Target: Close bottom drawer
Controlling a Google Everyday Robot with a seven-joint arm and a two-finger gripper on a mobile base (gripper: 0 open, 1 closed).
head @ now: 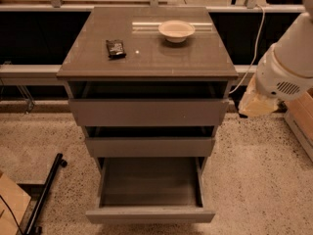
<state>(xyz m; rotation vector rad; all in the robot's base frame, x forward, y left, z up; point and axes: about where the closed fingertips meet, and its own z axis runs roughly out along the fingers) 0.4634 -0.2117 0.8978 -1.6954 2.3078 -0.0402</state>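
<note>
1. Camera view, 6 o'clock: bottom drawer (150,214) (lowest of three), pulled well out of cabinet (146,62).
2. 3 o'clock: gripper (257,104), just beside cabinet's right edge; grasp state cannot be told.
3. 12 o'clock: bowl (176,31) on cabinet top.

The bottom drawer (150,215) sticks far out over the floor (254,180), which is bare on its right side. The middle drawer (149,147) and top drawer (148,112) overhang its rear. The gripper (257,105) hangs right of the top drawer, apart from it. A black pole (45,192) lies left, well apart.
</note>
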